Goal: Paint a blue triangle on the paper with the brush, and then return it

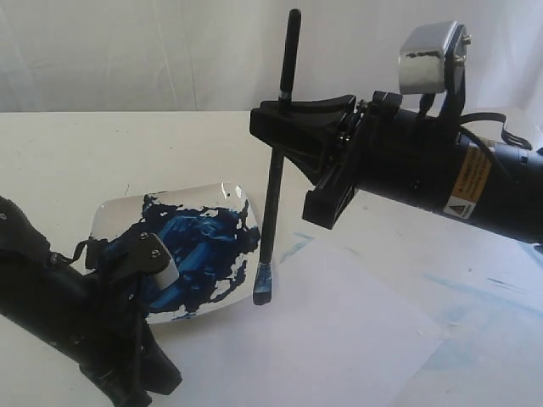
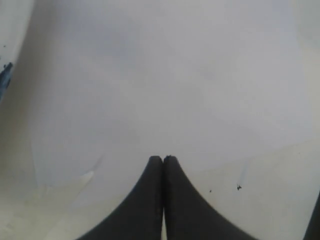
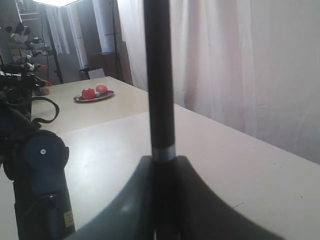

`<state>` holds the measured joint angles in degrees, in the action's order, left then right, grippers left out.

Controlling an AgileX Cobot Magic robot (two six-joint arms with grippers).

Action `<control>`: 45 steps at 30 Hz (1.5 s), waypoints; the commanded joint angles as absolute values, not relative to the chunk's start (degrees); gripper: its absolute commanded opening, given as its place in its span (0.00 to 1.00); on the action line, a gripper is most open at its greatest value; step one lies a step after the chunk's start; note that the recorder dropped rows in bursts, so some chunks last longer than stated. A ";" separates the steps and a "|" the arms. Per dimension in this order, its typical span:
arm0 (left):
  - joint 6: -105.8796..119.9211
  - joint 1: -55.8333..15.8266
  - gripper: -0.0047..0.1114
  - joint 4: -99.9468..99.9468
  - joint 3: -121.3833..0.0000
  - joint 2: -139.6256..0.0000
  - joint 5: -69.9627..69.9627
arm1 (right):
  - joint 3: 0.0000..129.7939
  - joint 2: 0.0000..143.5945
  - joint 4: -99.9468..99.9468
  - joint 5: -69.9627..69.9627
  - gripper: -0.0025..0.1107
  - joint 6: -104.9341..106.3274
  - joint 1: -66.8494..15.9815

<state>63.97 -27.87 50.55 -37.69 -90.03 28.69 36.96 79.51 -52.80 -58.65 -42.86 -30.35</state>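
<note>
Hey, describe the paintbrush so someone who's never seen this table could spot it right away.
On the cream table, find the white paper beside the blue-smeared square dish. Standing nearly upright just by the dish, clamped in the right arm's jaws, is the brush: the only thin black stick there, with a blue-stained tip.

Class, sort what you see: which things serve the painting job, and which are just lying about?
For the job:
brush, held in the right gripper
paper
dish of blue paint

Lying about:
plate of fruit, far off
faint blue smears
</note>
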 commanded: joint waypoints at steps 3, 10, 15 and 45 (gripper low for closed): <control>64.88 -28.07 0.04 51.78 -37.78 -90.55 28.43 | 36.80 79.59 -52.51 -59.56 0.02 -42.18 -30.17; 66.33 -28.07 0.04 51.78 -37.78 -92.63 28.02 | 36.80 79.59 -52.51 -59.56 0.02 -42.18 -30.17; 66.33 -28.07 0.04 51.78 -37.78 -92.71 28.02 | 36.80 79.59 -52.51 -59.56 0.02 -42.18 -30.17; 47.14 -38.42 0.04 30.86 -41.70 -89.74 20.47 | 36.80 79.59 -52.51 -59.24 0.02 -42.18 -30.17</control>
<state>48.08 -38.03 30.18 -42.01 -90.16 20.45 36.96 79.51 -52.80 -58.74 -42.65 -30.35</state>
